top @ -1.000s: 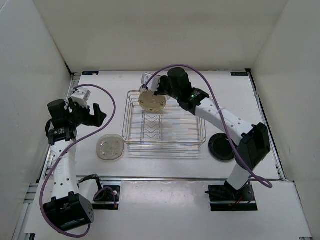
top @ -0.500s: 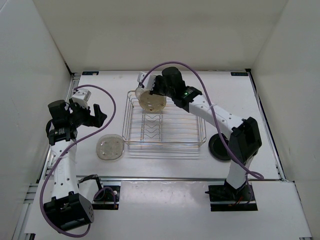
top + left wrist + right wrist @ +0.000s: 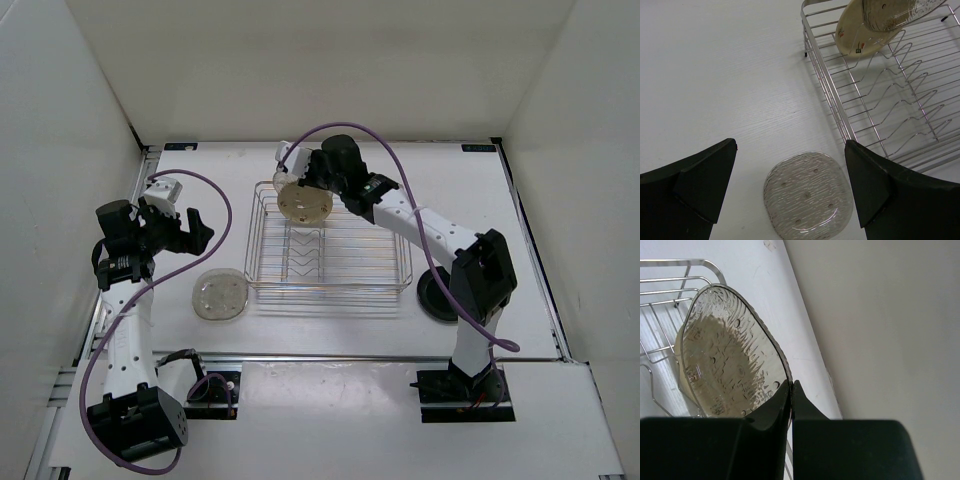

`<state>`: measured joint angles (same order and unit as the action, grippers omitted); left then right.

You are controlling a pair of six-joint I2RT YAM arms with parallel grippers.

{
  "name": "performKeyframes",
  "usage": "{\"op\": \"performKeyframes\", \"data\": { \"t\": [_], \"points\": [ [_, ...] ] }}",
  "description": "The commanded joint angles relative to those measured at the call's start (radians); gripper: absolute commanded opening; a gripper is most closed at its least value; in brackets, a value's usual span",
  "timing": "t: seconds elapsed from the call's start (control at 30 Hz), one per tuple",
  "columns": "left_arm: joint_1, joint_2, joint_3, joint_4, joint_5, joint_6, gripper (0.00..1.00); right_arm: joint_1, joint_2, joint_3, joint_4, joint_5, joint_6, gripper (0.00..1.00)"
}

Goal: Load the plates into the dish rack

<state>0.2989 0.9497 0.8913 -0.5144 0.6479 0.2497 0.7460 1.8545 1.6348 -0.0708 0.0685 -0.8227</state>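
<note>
The chrome wire dish rack [image 3: 345,262] [image 3: 890,105] sits mid-table. A tan-yellow plate [image 3: 852,37] stands tilted in its far left corner. My right gripper [image 3: 297,180] [image 3: 791,385] is shut on the rim of a translucent speckled plate [image 3: 304,203] [image 3: 727,355] [image 3: 895,11], holding it on edge just above and in front of the tan one. A pale ridged plate [image 3: 220,296] [image 3: 808,198] lies flat on the table left of the rack. My left gripper [image 3: 190,230] [image 3: 790,150] hovers open above it, holding nothing. A black plate [image 3: 437,296] lies right of the rack, partly hidden by the right arm.
White walls close in the table on the left, back and right; the back wall [image 3: 880,315] is close behind the held plate. The zigzag prongs [image 3: 303,255] run down the rack's left half. The right arm's purple cable [image 3: 400,160] arcs over the rack's far side.
The right arm has shifted slightly left and away, carrying the speckled plate toward the rack's far left corner. The left arm and the other plates have not moved.
</note>
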Motion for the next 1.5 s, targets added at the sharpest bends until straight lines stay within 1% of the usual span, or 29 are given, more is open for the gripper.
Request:
{"op": "performKeyframes", "data": {
  "t": [0.0, 0.47, 0.67, 1.03, 1.3, 1.47],
  "points": [
    [0.005, -0.026, -0.003, 0.011, 0.032, 0.002, 1.00, -0.005, -0.001, 0.036, 0.086, 0.022, 0.005, 0.00],
    [0.005, -0.026, -0.003, 0.011, 0.032, 0.002, 1.00, -0.014, -0.011, -0.035, 0.126, 0.059, -0.004, 0.00],
    [0.005, -0.026, -0.003, 0.011, 0.032, 0.002, 1.00, 0.006, -0.029, -0.096, 0.151, 0.070, -0.036, 0.00],
    [0.005, -0.035, -0.003, 0.011, 0.032, 0.011, 1.00, 0.024, -0.029, -0.124, 0.180, 0.090, -0.055, 0.00],
    [0.005, -0.045, -0.003, 0.011, 0.032, 0.011, 1.00, 0.065, -0.038, -0.214, 0.232, 0.090, -0.138, 0.00],
    [0.005, -0.045, -0.012, 0.011, 0.032, 0.011, 1.00, 0.075, -0.038, -0.228, 0.253, 0.100, -0.184, 0.00]
  ]
}}
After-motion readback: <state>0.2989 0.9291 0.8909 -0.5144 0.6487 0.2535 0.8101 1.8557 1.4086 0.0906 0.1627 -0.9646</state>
